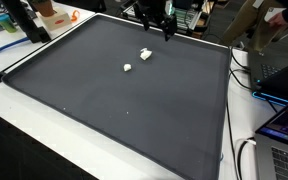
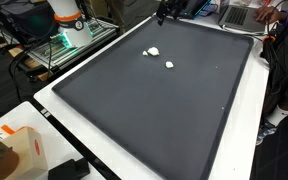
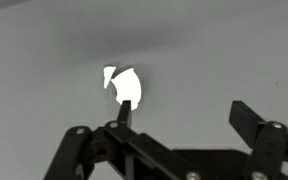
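The lump (image 3: 124, 85) is small, bright white and irregular. It is rounded on 1 side, with a notch cut into its upper left, a bit like a crumpled scrap. I cannot tell what it is made of. In both exterior views the lump (image 1: 145, 54) (image 2: 152, 51) lies on the mat, toward the far edge.

In the wrist view it sits just under the tip of 1 of the fingers (image 3: 125, 112), which hides its lower edge. Whether they touch, I cannot tell. The claw (image 3: 184, 118) is wide open, its 2 black fingers well apart with nothing between them. In an exterior view the claw (image 1: 168, 33) hangs over the mat near the lump.

A 2nd lump (image 1: 127, 68), also white and lumpy, lies near the 1st but apart from it. The mat (image 1: 104, 110) is dark grey, matte and rectangular, with a thin black border. It rests on a smooth white table (image 2: 56, 108).
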`<state>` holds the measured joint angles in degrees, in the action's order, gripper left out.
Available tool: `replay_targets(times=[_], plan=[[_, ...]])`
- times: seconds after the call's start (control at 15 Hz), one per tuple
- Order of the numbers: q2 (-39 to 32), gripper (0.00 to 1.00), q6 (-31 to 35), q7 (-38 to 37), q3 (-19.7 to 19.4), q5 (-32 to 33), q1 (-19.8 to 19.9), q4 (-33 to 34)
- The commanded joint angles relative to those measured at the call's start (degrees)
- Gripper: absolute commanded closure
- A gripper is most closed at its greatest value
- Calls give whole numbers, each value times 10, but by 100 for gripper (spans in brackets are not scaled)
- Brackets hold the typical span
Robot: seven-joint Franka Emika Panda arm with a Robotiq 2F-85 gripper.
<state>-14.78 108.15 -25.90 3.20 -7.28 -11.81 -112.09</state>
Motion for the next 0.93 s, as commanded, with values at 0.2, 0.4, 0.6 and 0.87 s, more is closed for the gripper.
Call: replay_targets(times=[0.2, 0.4, 0.6, 0.87], plan=[[221, 0, 23, -45, 28, 59, 4, -232], [200, 0, 16, -25, 38, 49, 17, -208], [242, 0, 24, -5, 37, 47, 29, -246], [246, 0, 19, 2, 37, 49, 31, -245]])
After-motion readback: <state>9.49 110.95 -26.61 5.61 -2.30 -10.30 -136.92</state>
